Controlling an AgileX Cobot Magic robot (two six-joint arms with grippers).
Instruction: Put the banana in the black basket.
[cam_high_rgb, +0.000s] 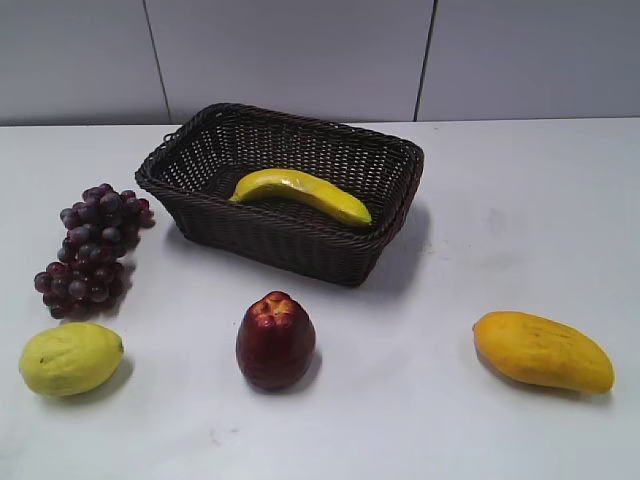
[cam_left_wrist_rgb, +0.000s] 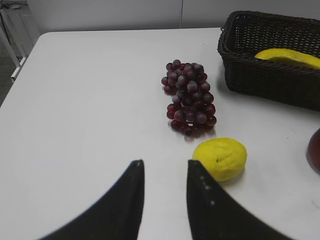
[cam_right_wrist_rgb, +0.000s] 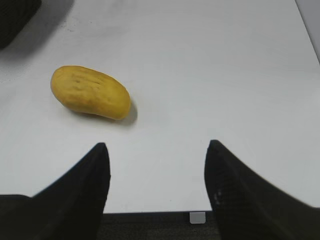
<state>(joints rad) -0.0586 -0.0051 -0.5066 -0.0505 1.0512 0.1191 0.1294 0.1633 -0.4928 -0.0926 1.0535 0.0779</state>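
A: Lying nearest, lemon (cam_high_rgb: 71, 358), apple (cam_high_rgb: 275, 340), mango (cam_high_rgb: 543, 350). Banana (cam_high_rgb: 303, 194) resting inside black basket (cam_high_rgb: 280, 190), far centre.

B: Looking finished! Left gripper (cam_left_wrist_rgb: 164, 197) slightly parted, right gripper (cam_right_wrist_rgb: 157, 187) spread wide, both gripping nothing.

A white table (cam_high_rgb: 480, 200) stands against a pale grey panelled wall (cam_high_rgb: 300, 50) with dark seams.

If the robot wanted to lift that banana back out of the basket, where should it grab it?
Probably at the middle of the banana, coming straight down from above. It lies flat inside the black basket, whose walls block any sideways approach. The fingers should close across its narrow width, where the body is thickest and balanced, not at the tapering ends.
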